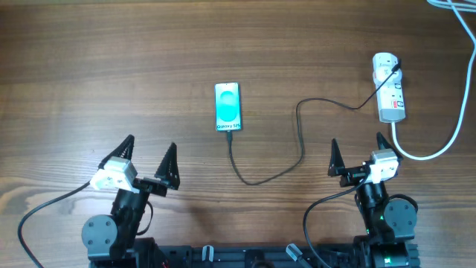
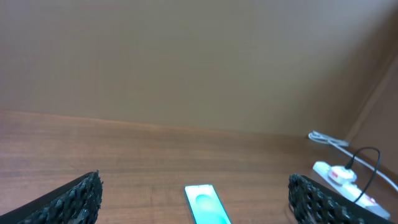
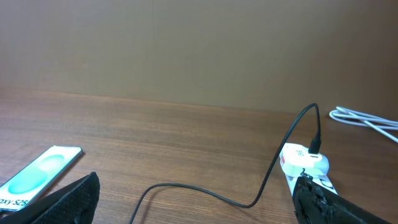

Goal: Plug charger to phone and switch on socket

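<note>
left gripper [image 1: 151,143] and right gripper [image 1: 357,140] stand wide, empty — the charger [image 1: 256,182] looks light and floppy, so pinch its stiff tip by the phone [image 1: 227,107] — which may slide.

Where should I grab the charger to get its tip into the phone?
I'd grip the charger on the short straight run just behind its tip, at the near end of the phone. Come from above, jaws either side: it lies flat on the table, running toward the robot.
</note>
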{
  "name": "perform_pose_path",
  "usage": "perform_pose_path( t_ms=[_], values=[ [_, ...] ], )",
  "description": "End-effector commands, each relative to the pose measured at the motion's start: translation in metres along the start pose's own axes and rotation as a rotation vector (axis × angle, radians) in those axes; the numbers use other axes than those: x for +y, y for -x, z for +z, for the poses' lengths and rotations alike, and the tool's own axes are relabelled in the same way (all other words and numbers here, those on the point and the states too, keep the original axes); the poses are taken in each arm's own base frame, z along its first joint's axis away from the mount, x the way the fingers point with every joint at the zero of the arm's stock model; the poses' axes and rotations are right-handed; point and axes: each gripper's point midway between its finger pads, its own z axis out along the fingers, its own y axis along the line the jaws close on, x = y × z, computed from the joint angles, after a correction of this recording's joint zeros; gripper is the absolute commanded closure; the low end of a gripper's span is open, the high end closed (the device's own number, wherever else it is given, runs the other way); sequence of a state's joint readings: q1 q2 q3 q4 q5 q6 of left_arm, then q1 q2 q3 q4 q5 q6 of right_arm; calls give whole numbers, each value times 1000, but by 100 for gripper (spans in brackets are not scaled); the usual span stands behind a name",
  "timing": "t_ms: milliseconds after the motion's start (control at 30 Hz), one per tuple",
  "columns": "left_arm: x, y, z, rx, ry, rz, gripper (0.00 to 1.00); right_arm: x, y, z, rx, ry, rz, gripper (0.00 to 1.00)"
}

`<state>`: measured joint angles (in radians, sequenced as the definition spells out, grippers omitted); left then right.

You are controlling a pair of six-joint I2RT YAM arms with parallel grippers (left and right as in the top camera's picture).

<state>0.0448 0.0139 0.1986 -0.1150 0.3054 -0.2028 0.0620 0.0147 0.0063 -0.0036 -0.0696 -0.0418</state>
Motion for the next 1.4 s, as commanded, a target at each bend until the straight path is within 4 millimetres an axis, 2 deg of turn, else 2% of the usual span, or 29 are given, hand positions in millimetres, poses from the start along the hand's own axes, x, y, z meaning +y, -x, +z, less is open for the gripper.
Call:
perform_pose_path(
  t_ms=[0,200,367,633,733,1000,1200,1367],
  values=[
    [3,0,2,-41,-2,-25,0,-2,3,-1,-13,-12,17,0],
    [6,2,5,-111,-11,-7,0,-2,3,-1,-13,-12,17,0],
    [22,-6,7,-144,49,-84,0,-2,3,-1,-13,-12,16,0],
    [34,-9,7,-161,110,-89,0,-2,3,-1,-13,-11,17,0],
    [38,-19,8,-122,129,-95,0,-2,3,-1,-13,-12,17,0],
    [52,-67,7,76,192,-34,0,-2,3,-1,-13,-11,16,0],
    [53,-68,6,91,195,87,0,-2,3,-1,-13,-11,17,0],
    [57,-68,6,93,216,118,0,-2,3,-1,-13,-11,17,0]
  ],
)
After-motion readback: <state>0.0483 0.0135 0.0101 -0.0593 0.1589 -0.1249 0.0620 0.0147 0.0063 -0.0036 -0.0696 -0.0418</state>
